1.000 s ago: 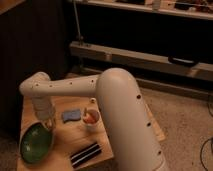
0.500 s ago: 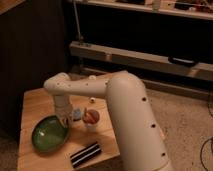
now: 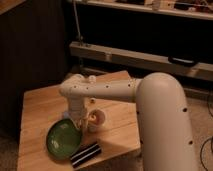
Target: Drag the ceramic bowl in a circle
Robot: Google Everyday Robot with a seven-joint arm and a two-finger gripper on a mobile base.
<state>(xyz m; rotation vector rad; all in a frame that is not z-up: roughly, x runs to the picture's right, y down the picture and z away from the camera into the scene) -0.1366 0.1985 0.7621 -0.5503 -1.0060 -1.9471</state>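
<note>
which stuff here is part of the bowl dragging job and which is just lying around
In the job: the ceramic bowl; the gripper, down at the bowl's right rim.

Lying about: the white cup beside the bowl; the black striped object near the table's front edge.

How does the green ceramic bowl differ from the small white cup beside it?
The ceramic bowl is wide, shallow and glossy green; the white cup is much smaller, taller for its width and pale, with orange contents. The gripper is down at the bowl's rim, while the cup stands just right of it. The bowl sits nearer the front edge. Both rest on the wooden table.
</note>
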